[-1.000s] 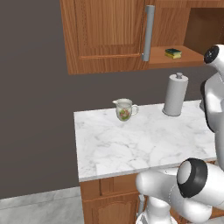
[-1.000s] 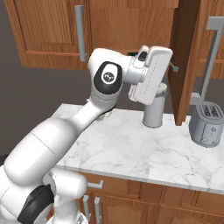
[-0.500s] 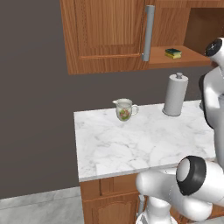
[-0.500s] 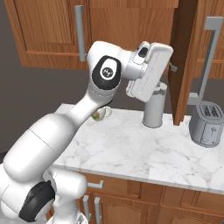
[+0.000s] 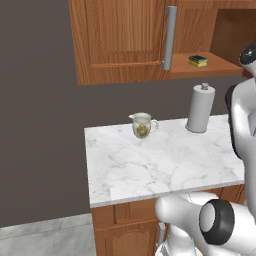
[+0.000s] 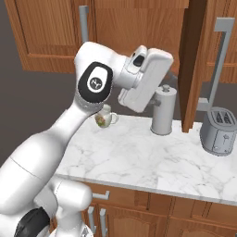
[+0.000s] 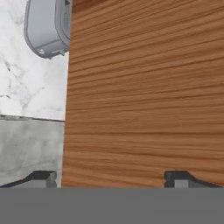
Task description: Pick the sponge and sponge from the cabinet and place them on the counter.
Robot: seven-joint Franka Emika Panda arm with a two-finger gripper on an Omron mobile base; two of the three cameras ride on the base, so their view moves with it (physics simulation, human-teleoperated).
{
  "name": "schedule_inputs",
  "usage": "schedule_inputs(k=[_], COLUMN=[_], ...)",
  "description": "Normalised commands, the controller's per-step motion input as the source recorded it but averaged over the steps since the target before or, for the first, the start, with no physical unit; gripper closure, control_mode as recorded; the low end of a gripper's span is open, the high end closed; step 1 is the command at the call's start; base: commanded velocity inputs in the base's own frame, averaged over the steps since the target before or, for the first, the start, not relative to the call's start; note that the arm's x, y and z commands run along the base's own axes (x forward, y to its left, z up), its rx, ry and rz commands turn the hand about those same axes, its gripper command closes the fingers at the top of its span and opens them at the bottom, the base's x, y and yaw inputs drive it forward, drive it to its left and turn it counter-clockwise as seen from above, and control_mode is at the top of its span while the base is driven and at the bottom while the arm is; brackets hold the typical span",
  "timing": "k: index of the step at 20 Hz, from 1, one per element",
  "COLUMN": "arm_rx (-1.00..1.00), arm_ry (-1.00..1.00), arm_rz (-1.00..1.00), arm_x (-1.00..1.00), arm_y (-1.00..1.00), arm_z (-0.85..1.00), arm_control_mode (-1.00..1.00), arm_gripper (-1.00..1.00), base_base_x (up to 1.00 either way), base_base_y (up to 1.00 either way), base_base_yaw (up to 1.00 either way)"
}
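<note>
Nearest, the hand sits high above the worktop (image 5: 150,165), and the hand view looks straight onto a wood-grained panel, most likely the open cabinet door (image 6: 193,65), with the gripper (image 7: 109,177) close against it. The jaws are spread wide and hold nothing; one dark fingertip stands off the panel's edge, the other in front of its face.

On the white marble worktop, a floral jug (image 5: 142,125) stands near the back edge towards the left, a grey paper-towel roll (image 5: 200,108) near the back edge further right, and a toaster (image 6: 219,131) towards the right end.

Furthest back, in the cabinet (image 5: 125,40), a sponge (image 5: 198,60) lies on the wooden shelf (image 5: 210,67), yellow below and dark green on top, a little in from the shelf's front edge. It may be two sponges stacked; at this size I cannot tell.

The step in hand seems to be the reach into the cabinet. To do it well, the hand should swing clear of the door's edge first, then enter the opening level with the shelf, keeping the jaws spread. Approaching from the front, the jaws should straddle the sponge's short sides and close gently, since it will squash. The door is the likely snag.
</note>
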Motion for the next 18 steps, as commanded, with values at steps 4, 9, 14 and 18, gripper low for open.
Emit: schedule_inputs(k=[4,9,14,18], arm_rx=[0.10,0.14,0.18,0.19], arm_ry=[-0.15,-0.17,-0.16,-0.18], arm_rz=[0.01,0.06,0.10,0.13], arm_x=[-0.34,-0.31,-0.21,-0.25], arm_y=[0.47,0.46,0.39,0.41], arm_z=[0.00,0.00,0.00,0.00], arm_control_mode=[-1.00,-1.00,-1.00,-1.00], arm_gripper=[-1.00,-1.00,-1.00,-1.00], base_base_x=[0.00,0.00,0.00,0.00], base_base_y=[0.00,0.00,0.00,0.00], base_base_yaw=[0.00,0.00,0.00,0.00])
